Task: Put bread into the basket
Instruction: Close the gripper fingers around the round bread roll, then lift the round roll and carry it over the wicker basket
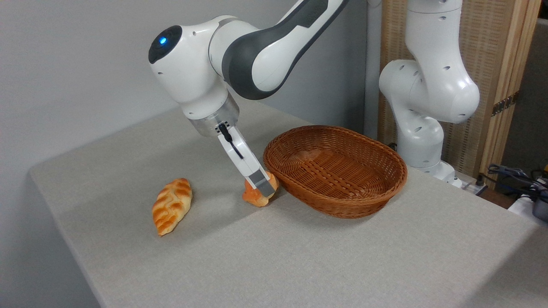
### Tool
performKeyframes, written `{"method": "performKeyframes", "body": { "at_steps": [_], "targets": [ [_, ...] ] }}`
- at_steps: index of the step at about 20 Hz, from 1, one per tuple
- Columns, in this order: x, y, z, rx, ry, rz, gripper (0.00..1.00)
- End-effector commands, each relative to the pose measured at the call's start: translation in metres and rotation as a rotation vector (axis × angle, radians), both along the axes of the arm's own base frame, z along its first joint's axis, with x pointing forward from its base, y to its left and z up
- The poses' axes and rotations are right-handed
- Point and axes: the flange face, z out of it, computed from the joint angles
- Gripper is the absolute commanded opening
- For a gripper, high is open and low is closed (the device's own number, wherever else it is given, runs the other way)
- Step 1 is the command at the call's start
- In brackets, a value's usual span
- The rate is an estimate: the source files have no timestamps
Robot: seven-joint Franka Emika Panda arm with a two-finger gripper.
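Right now the gripper [263,188] sits low at the centre of the frame with its fingers down around the bread [255,196], which rests on the table [299,256] just beside the near-left wall of the basket [342,201]; whether the fingers have closed on the bun I cannot tell. To do this step well, I judge the grip should be firm on the knobbly sides before any lift. Then raise it clear of the flared rim, leaving the braided loaf [171,206] at left alone.
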Motion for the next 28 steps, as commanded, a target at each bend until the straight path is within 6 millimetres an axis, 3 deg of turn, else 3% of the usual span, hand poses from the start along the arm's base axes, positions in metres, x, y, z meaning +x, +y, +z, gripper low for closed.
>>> {"method": "performKeyframes", "body": {
  "at_steps": [1, 9, 14, 17, 21, 22, 23, 24, 25, 26, 28],
  "targets": [
    [0.002, 0.001, 0.001, -0.019, -0.021, -0.01, 0.22],
    [0.003, 0.007, 0.012, -0.021, -0.035, 0.0, 0.22],
    [0.009, 0.009, 0.061, -0.036, -0.131, 0.009, 0.23],
    [-0.003, 0.01, 0.075, -0.04, -0.107, 0.003, 0.24],
    [-0.032, 0.013, 0.08, -0.018, 0.063, -0.002, 0.3],
    [-0.037, 0.015, 0.079, -0.014, 0.104, -0.005, 0.35],
    [-0.041, 0.019, 0.078, -0.011, 0.135, -0.002, 0.46],
    [-0.043, 0.023, 0.077, -0.01, 0.159, 0.003, 0.64],
    [-0.047, 0.023, 0.077, -0.008, 0.18, -0.001, 0.91],
    [-0.049, 0.021, 0.076, -0.007, 0.195, -0.011, 1.0],
    [-0.048, 0.019, 0.071, -0.006, 0.206, -0.016, 1.0]
  ]
}}
